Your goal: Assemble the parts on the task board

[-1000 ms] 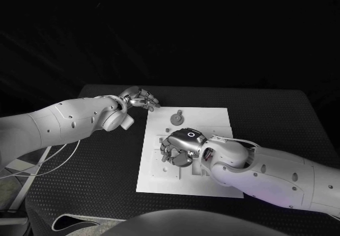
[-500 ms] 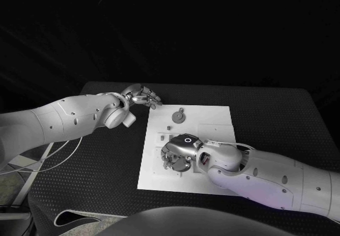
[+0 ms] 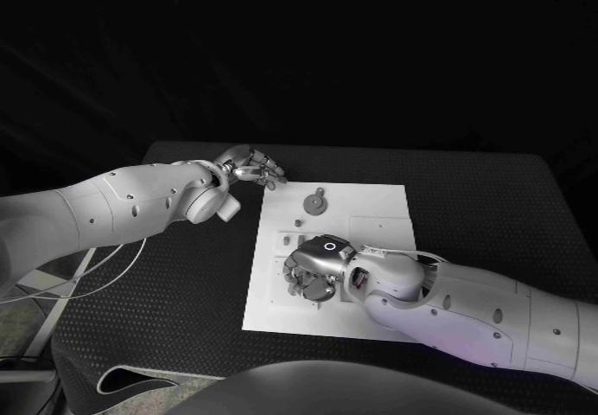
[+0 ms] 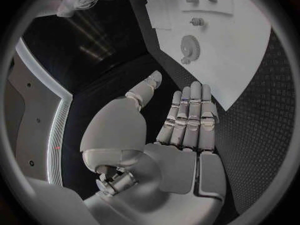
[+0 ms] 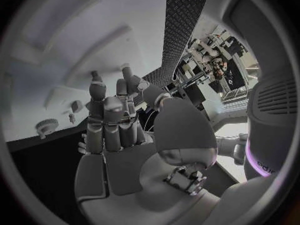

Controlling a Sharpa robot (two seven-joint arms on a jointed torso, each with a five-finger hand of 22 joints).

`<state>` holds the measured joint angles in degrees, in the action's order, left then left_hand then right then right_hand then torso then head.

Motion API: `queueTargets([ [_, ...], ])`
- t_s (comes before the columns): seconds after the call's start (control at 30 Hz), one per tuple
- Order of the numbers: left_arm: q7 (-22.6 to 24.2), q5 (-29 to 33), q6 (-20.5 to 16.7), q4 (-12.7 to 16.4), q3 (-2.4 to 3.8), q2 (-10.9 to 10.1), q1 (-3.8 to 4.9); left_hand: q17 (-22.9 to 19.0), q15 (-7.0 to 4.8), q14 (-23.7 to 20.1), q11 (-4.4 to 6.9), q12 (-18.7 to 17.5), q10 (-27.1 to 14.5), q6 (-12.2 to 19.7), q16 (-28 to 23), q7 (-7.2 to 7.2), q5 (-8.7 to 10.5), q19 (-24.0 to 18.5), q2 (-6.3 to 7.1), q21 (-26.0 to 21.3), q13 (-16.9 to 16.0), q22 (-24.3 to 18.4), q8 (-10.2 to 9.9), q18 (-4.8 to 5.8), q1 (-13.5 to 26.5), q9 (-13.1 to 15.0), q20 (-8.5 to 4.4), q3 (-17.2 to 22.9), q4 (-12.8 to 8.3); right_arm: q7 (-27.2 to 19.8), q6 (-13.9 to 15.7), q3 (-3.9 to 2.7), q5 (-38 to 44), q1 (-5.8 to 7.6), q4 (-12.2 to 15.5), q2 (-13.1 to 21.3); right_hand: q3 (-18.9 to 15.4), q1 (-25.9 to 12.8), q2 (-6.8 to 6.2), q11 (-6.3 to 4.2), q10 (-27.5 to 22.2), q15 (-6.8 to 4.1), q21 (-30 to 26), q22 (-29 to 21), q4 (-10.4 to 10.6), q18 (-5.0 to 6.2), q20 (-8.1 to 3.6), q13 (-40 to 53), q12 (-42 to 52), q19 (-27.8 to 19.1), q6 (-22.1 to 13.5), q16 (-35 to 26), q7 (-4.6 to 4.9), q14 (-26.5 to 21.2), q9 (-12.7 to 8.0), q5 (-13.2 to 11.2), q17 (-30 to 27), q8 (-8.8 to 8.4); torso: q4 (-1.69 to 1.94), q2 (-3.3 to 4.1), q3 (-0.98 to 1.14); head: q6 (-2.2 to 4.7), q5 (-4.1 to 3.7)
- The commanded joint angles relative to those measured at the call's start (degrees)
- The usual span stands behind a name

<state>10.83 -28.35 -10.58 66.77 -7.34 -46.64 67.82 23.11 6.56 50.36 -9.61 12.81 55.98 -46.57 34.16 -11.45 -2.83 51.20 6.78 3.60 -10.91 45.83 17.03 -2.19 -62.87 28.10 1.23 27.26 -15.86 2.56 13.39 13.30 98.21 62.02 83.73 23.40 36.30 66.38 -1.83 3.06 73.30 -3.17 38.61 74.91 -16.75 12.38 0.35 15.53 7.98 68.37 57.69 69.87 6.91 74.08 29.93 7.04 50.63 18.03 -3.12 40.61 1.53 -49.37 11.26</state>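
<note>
board (image 3: 374, 216): white plate in the middle of the head frame, on the black table (image 3: 486, 199)
gear (image 3: 314, 205): grey toothed part lying flat on the board's upper left part, clear of both hands; also seen in the left wrist view (image 4: 189, 47) and the right wrist view (image 5: 46, 125)
small parts (image 3: 299, 224): little pieces on the board just below the gear, too small to tell apart
left hand (image 3: 253, 169): upper left of centre in the head frame, just off the board's upper left corner, over the table; in the left wrist view (image 4: 187, 120) its fingers lie straight and side by side, thumb apart, nothing in it
right hand (image 3: 314, 266): lower centre of the head frame, over the board's lower left part; fingers bent down toward the board; in the right wrist view (image 5: 115, 122) no part shows between them, but whether the tips pinch anything I cannot tell
</note>
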Motion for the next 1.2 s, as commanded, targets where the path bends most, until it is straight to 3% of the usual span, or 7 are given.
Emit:
queueTargets([
  [0.03,0.5,0.3,0.7,0.2,0.04,0.1,0.05,0.1,0.45,-0.1,-0.02,0.3,-0.4,0.3,-0.4,0.13,-0.01,-0.1,-0.28,0.3,0.1,-0.1,0.3,0.94,0.3,-0.1,0.14,-0.3,-0.1,-0.4,-1.3,0.02,0.8,-0.06,0.0,0.2,0.3,0.2,0.51,-0.03,0.3,-0.22,0.2,1.2,-0.1,2.62,-0.31,0.1,-0.2,-0.2,1.2,0.1,-0.37,-0.1,1.7,0.3,0.0,0.42,-0.02,-0.03,-0.01,-0.11,0.02],
  [0.87,0.5,0.3,0.8,0.2,0.05,0.1,0.05,0.3,0.46,-0.1,-0.03,0.3,-0.5,0.4,-0.5,0.13,-0.01,-0.1,-0.30,0.3,0.1,-0.2,0.3,0.94,0.4,-0.1,0.15,-0.3,-0.1,0.3,-2.6,0.13,1.1,-0.06,-0.8,-0.2,0.3,0.1,0.52,-0.02,0.3,-0.21,0.2,1.2,-0.1,2.62,-0.30,0.3,-0.3,-0.3,1.1,0.0,-0.36,-0.1,1.8,0.3,0.0,0.41,-0.06,-0.03,-0.03,-0.41,0.10],
  [1.2,0.4,0.3,0.8,0.3,0.05,0.1,0.05,0.3,0.47,-0.1,-0.04,0.3,-0.5,0.4,-0.5,0.13,-0.01,-0.1,-0.33,0.3,0.2,-0.2,0.3,0.95,0.5,-0.1,0.16,-0.4,0.0,0.5,-3.5,0.37,1.2,-0.74,-1.7,-1.2,0.3,-0.1,0.51,0.05,0.1,-0.14,0.2,1.2,0.0,2.62,-0.24,0.4,-0.5,-0.4,0.9,0.0,-0.28,-0.2,1.9,0.2,-0.1,0.32,0.04,-0.01,0.00,-0.59,0.03],
])
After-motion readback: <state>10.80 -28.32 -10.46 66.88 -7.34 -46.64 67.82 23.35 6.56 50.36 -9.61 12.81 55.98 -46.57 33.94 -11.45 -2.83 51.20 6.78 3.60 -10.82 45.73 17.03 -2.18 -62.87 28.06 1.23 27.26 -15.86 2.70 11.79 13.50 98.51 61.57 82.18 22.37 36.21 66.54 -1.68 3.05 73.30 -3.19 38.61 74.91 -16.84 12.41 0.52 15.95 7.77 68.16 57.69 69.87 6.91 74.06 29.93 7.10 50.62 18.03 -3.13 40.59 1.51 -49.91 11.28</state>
